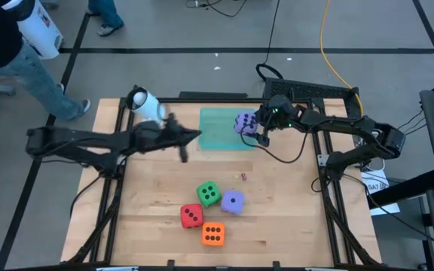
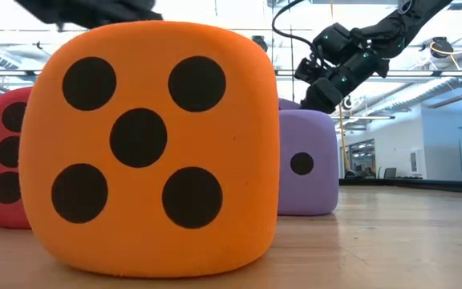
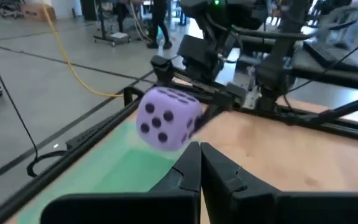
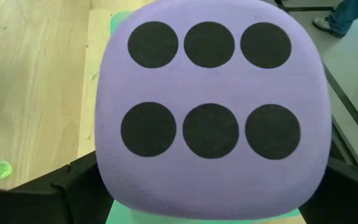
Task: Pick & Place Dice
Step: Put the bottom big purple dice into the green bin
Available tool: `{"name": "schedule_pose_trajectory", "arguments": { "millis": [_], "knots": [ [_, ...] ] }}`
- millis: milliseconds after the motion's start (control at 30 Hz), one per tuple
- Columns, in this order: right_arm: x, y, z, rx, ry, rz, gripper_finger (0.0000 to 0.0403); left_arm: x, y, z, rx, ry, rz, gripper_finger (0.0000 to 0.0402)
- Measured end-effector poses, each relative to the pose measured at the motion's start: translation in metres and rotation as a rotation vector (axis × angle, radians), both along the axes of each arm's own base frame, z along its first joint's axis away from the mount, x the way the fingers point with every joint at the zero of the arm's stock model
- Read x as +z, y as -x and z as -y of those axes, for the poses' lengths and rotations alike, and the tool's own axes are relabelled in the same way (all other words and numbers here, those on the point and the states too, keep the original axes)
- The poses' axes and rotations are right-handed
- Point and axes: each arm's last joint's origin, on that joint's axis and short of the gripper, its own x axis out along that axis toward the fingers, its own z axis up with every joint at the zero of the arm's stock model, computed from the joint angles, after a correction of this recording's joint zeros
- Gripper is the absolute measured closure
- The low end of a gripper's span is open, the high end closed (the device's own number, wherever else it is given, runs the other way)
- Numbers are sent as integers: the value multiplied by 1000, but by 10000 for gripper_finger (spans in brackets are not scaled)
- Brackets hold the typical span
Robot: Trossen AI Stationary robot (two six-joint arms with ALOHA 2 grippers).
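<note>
The right gripper (image 1: 256, 129) holds a light purple die (image 1: 245, 123) between its two wide-spread fingers. In the right wrist view this die (image 4: 210, 106) fills almost the whole picture, with its six-dot face turned to the camera. Under the die and the gripper lies the flat teal tray (image 1: 218, 128). In the left wrist view the die (image 3: 165, 117) looks lifted a little above the tray (image 3: 114, 171), not sitting on it.

Just past the tray's other side is the left gripper (image 1: 196, 135). Its two fingers are pressed together with nothing between them. It points toward the held die.

Farther from the right gripper, on the wooden table (image 1: 277, 203), a tiny purple thing (image 1: 242, 177) lies by itself. Beyond that, the other four dice sit in a close bunch. The second light purple die (image 1: 233, 202) is nearest to the gripper, with the green die (image 1: 208, 193) right beside it. The red die (image 1: 191, 217) and the orange die (image 1: 213, 235) are farthest away, near the table's front edge.

Off the table, beyond the left arm, a person (image 1: 21, 56) in jeans stands on the floor.
</note>
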Motion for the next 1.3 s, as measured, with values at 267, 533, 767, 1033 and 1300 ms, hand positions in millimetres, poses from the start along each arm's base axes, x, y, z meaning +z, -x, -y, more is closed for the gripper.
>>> {"name": "schedule_pose_trajectory", "arguments": {
  "millis": [267,533,767,1033,1300],
  "knots": [
    [0,0,-1,16,18,-10,10,0,-89,-41,-75,-5,-64,398],
    [-1,0,-1,12,13,-10,10,-8,-155,-71,-82,40,-171,396],
    [-1,0,-1,19,18,-12,10,-13,-181,-85,-71,89,-288,397],
    [-3,0,-2,23,27,-33,10,-34,-181,-98,-29,186,-392,397],
    [-1,-1,-2,48,58,-22,10,-40,-179,-101,-17,224,-421,399]
  ]
}}
